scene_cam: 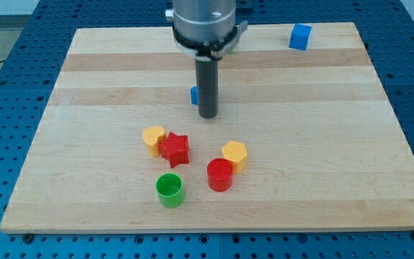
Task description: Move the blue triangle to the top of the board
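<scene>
The blue triangle [194, 95] lies near the board's middle, mostly hidden behind my rod; only its left edge shows. My tip [207, 115] rests on the board just to the right of and slightly below that block, touching or nearly touching it. A blue cube [300, 36] sits near the board's top edge at the view's upper right.
Below the tip lies a cluster: a yellow block [154, 139], a red star [174, 149], a yellow hexagon [234, 155], a red cylinder [220, 175] and a green cylinder [169, 190]. The wooden board [85, 86] lies on a blue perforated table.
</scene>
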Controlling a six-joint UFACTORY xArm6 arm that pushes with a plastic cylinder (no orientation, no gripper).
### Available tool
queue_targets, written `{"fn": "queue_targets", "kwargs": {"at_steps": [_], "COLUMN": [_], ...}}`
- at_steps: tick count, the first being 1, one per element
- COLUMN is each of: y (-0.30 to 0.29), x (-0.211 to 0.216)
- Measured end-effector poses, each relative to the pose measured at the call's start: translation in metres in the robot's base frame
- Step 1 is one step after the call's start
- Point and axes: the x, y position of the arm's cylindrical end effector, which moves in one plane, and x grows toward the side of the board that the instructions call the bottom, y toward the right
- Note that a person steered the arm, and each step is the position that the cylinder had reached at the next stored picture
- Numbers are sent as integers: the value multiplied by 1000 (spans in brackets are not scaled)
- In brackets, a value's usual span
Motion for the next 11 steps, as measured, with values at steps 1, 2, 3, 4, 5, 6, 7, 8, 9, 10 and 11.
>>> {"fn": "queue_targets", "kwargs": {"at_steps": [1,2,3,4,5,6,7,8,9,10,11], "y": [-17,-28,4,23,19,-61,-106,-112,-175,-186,-135], "x": [-54,-81,-50,-67,-93,-114,-132,-83,-106,-133,-142]}}
